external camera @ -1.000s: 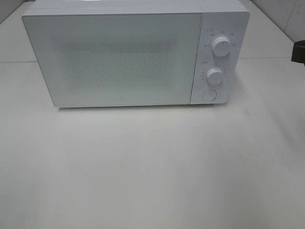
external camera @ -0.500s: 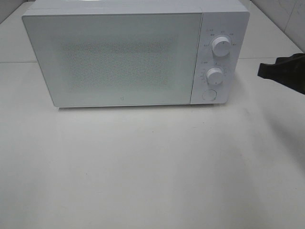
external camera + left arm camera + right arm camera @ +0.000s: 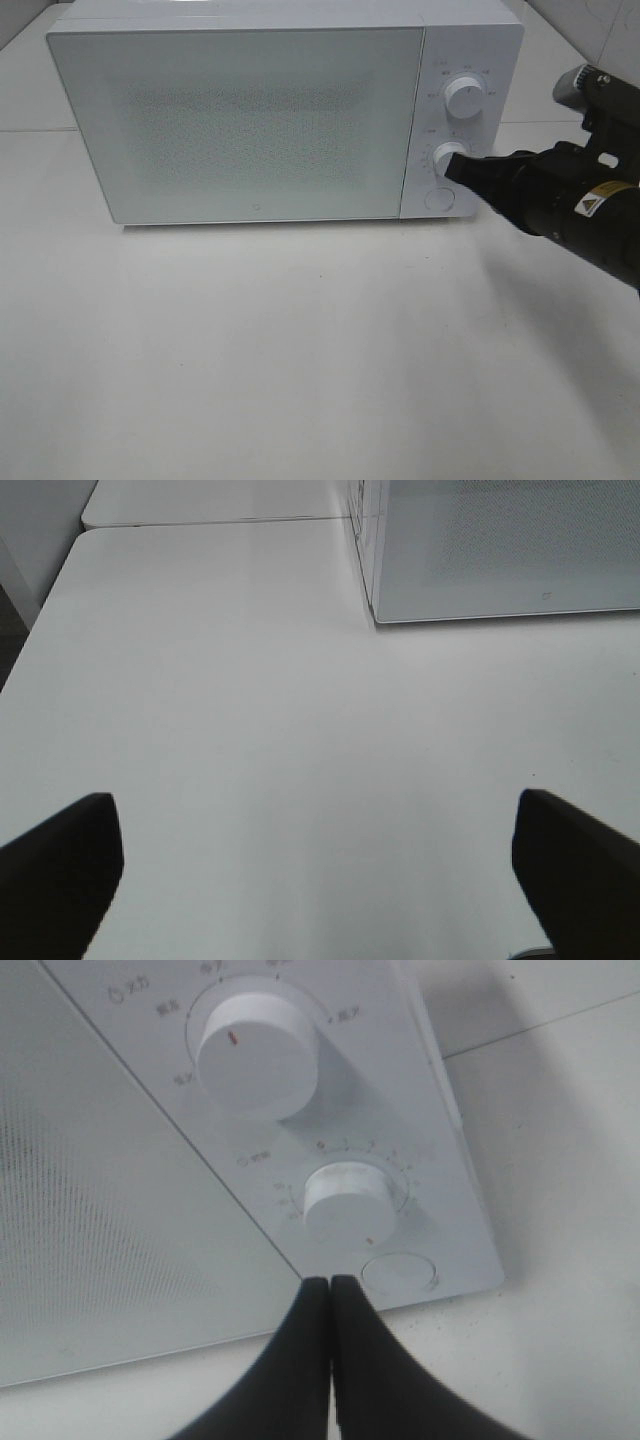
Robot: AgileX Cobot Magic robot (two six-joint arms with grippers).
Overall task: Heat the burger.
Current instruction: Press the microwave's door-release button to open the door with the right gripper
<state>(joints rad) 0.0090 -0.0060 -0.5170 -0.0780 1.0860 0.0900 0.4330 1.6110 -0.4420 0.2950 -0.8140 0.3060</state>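
I am looking at a white microwave [image 3: 250,120] sitting on the white table [image 3: 300,350], its door lying flush with the front. The window panel is showing only a pale dotted mesh, so I am not seeing inside. I cannot tell where the burger is: none of my three views is showing it.

The right gripper [image 3: 452,167] is reaching in from the right side of the high view, with its black fingers [image 3: 310,1360] pressed together into a single point and nothing between them. In the high view that point is overlapping the lower edge of the lower knob [image 3: 451,158] on the control panel. In the right wrist view the tips are sitting just in front of the panel, close below that knob [image 3: 347,1203] and just beside the round button [image 3: 399,1272]. I cannot tell whether they are touching the panel. The upper knob [image 3: 464,97] is standing clear of the gripper.

The left gripper [image 3: 315,800] is hanging over bare table well in front of the microwave's left corner, its two fingers spread wide apart and holding nothing.
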